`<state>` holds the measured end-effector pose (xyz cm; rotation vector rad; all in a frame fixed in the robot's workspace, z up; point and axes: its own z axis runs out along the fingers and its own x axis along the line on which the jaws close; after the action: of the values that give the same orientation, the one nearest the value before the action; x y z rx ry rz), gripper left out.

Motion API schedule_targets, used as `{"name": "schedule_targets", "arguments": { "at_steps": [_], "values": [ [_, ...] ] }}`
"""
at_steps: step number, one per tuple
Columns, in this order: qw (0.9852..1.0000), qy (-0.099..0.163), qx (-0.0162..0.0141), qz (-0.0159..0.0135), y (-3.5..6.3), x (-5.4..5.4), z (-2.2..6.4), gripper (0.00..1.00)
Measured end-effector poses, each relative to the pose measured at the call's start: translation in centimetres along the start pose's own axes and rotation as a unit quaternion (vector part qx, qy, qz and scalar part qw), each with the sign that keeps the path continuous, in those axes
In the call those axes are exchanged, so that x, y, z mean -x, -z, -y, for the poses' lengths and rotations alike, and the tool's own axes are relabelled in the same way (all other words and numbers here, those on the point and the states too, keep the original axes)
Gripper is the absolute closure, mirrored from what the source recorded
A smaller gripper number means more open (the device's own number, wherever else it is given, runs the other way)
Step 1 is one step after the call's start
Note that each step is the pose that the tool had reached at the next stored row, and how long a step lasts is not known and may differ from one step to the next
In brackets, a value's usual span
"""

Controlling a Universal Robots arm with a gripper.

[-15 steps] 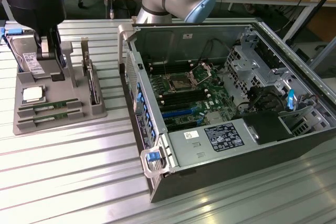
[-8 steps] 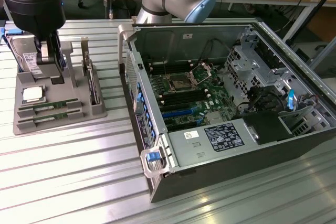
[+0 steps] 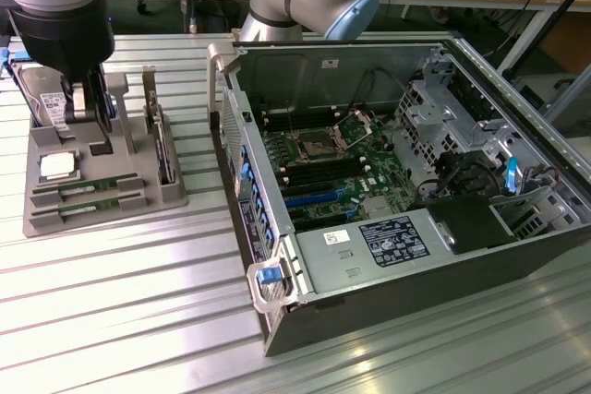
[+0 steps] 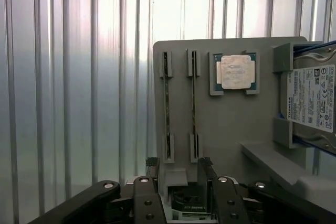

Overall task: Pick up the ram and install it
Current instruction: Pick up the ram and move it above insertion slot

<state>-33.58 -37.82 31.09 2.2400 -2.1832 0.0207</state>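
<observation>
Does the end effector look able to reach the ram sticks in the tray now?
Likely yes: the open end effector hangs over the tray, and both ram sticks lie uncovered in their slots.

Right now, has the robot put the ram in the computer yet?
Not yet. Done: nothing, both ram sticks sit in the grey tray. In hand: the gripper hangs open at the tray's end, gripping no stick. Left: lifting one and fitting it into the open computer.
</observation>
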Motion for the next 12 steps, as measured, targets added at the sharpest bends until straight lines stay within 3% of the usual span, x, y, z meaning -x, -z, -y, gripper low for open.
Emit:
{"name": "schedule_targets", "arguments": {
  "at_steps": [7, 12],
  "values": [
    [1.0000, 0.000, 0.0000, 0.0000, -1.11, 0.0, -0.11, 0.58],
    [1.0000, 0.000, 0.0000, 0.0000, -2.01, 0.1, -0.64, 0.58]
  ]
}}
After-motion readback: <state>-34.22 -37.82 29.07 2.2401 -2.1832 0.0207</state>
